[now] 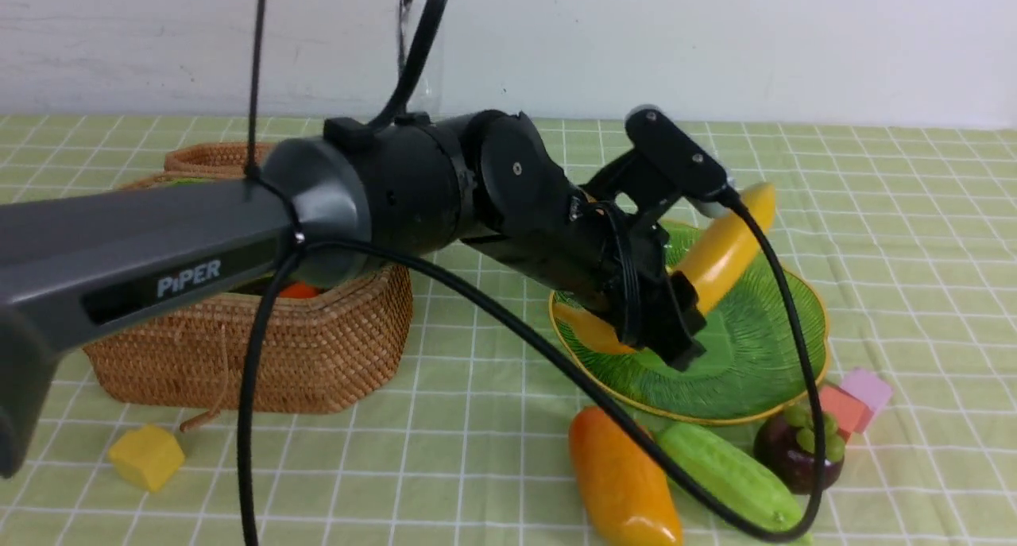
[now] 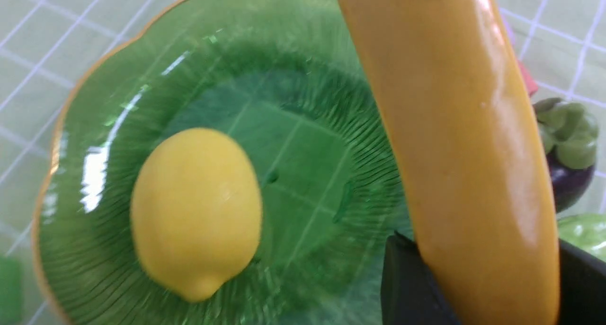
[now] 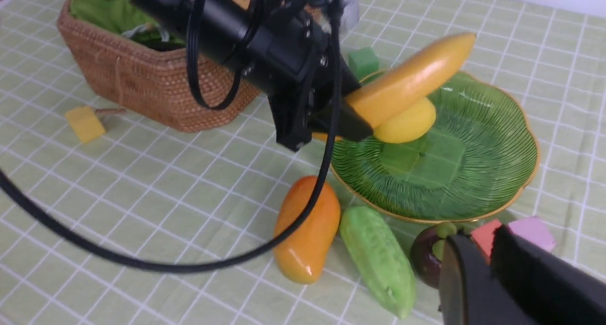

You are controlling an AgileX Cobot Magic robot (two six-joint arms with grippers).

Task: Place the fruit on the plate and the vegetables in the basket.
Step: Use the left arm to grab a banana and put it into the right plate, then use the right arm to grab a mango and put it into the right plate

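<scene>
The left gripper (image 1: pixel 679 323) is squeezing the banana (image 1: pixel 727 244) tight and holds it up over the plate (image 1: pixel 747 355). The banana is tilted, and its high end pokes out past the plate's far rim. So the step in hand looks like putting the banana on the plate. Next, I think the arm should go down a little and let go softly on a bare part of the plate beside the lemon (image 2: pixel 196 211). That way the banana would not bump the lemon or roll off the rim. The lemon already lies in the plate. The mango (image 1: pixel 624 474), the green gourd (image 1: pixel 727 474) and the mangosteen (image 1: pixel 798 447) lie on the cloth just beside the plate's near rim, so they are not sorted yet. The basket (image 1: pixel 318 347) stands off to the left of the plate, not touching it, with something orange inside. The front view does not show the lemon at all, because the arm hides it. The left wrist view shows it plainly under the banana. Only the right wrist view shows the right gripper (image 3: pixel 487 249). It hangs high above the table, with its two black fingers close together, just a thin slit between them and nothing in them. That view also shows a green cube (image 3: pixel 362 62) by the plate's far side.
</scene>
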